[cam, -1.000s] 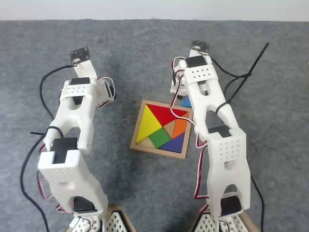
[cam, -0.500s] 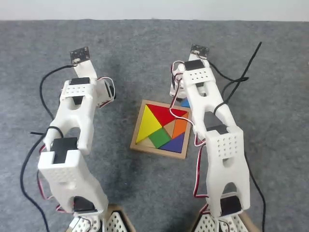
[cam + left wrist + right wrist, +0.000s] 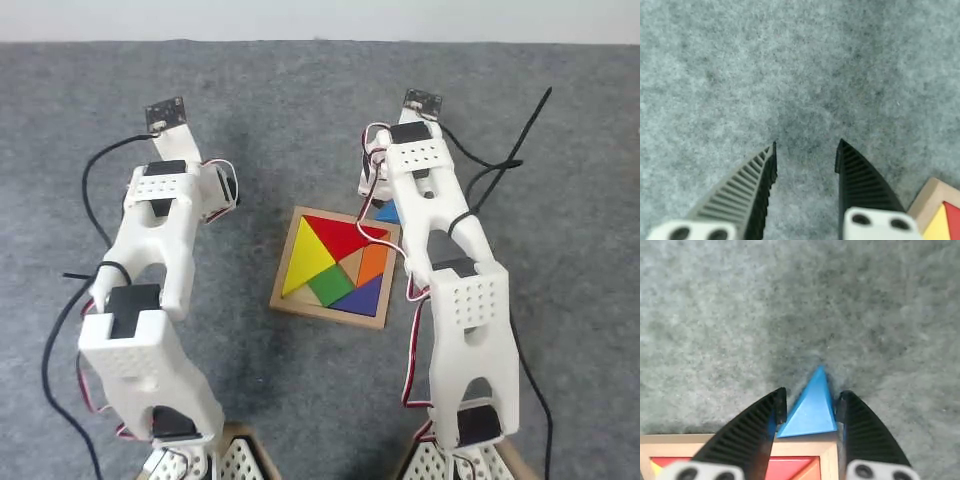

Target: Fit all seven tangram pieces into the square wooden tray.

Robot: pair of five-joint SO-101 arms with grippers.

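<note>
Seen from above, two white robot arms stand side by side on a grey carpet point(image 3: 250, 120). Between them lies a square wooden tray point(image 3: 327, 311), turned slightly askew.

Inside the tray are five pieces:
- a red triangle point(image 3: 343, 236) along the far side
- a yellow triangle point(image 3: 307, 262) at the left
- a green piece point(image 3: 328, 288) at the near side
- a purple-blue piece point(image 3: 364, 296) at the near right
- an orange piece point(image 3: 373, 264) at the right

A small wood-coloured patch point(image 3: 350, 270) sits in the middle. It is not clear whether this is a piece or the bare tray floor.

A blue triangle point(image 3: 386, 212) lies flat on the carpet, just beyond the tray's far right corner and outside its rim. The right arm point(image 3: 440, 230) partly covers it.

In the right wrist camera, the right gripper point(image 3: 811, 392) is low over this blue triangle point(image 3: 812, 412). One black ridged finger point(image 3: 771, 415) is against each slanted side, so the pincer is clamped on the triangle. The triangle's base is just beside the tray rim point(image 3: 805, 446), and its tip points away from the tray.

The left arm point(image 3: 160, 230) is well to the left of the tray. Its left gripper point(image 3: 805, 147) is above bare carpet with its fingers spread apart and nothing between them. A corner of the tray point(image 3: 935, 197) shows at the edge of that wrist view.
</note>
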